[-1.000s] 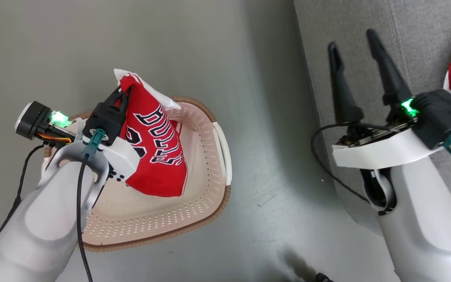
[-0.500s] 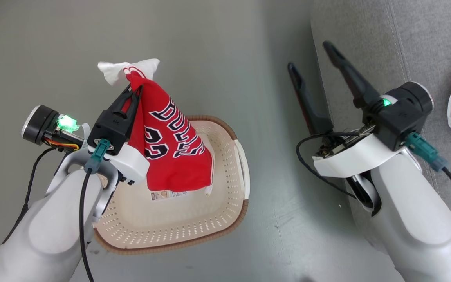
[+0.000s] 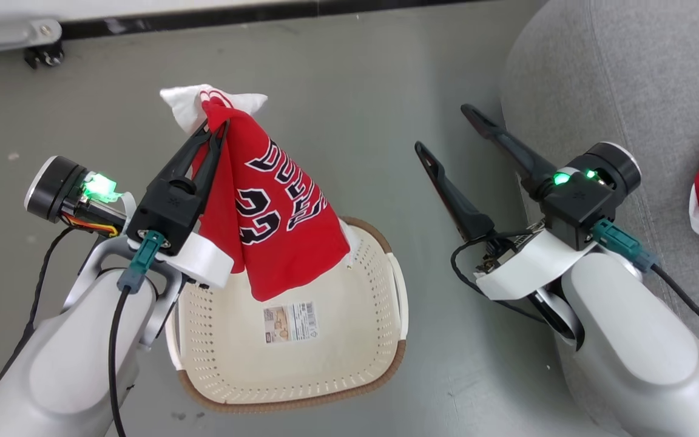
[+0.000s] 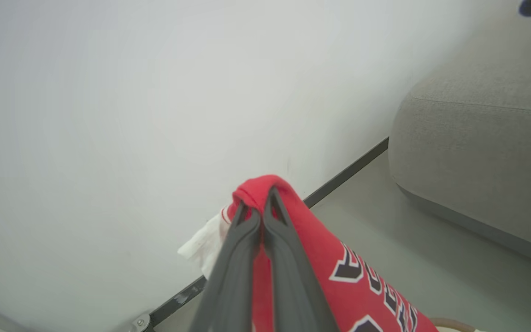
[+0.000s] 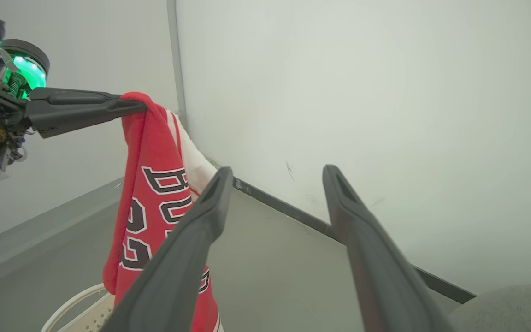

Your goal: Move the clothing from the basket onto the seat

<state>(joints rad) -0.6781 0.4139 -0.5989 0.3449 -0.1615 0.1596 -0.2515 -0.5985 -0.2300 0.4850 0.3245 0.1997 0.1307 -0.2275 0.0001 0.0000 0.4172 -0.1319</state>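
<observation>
My left gripper (image 3: 215, 124) is clamped on a bunched fold of the jersey (image 3: 283, 237), which hangs limp above the basket (image 3: 401, 315). It looks soft and light; that fold should hold. My right gripper (image 3: 442, 127) gapes empty beside the basket.

My left gripper (image 3: 216, 125) is pinched tight, both fingers pressed together on a bunched fold of the jersey (image 3: 292, 243), which hangs from my fingertips. My pale left forearm (image 3: 64, 364) rises from the lower left of the head view, its wrist angled up and to the right. My right gripper (image 3: 442, 127) has its two dark fingers spread wide and bare, pointing up and to the left from my right forearm (image 3: 634, 346) at the lower right.
</observation>
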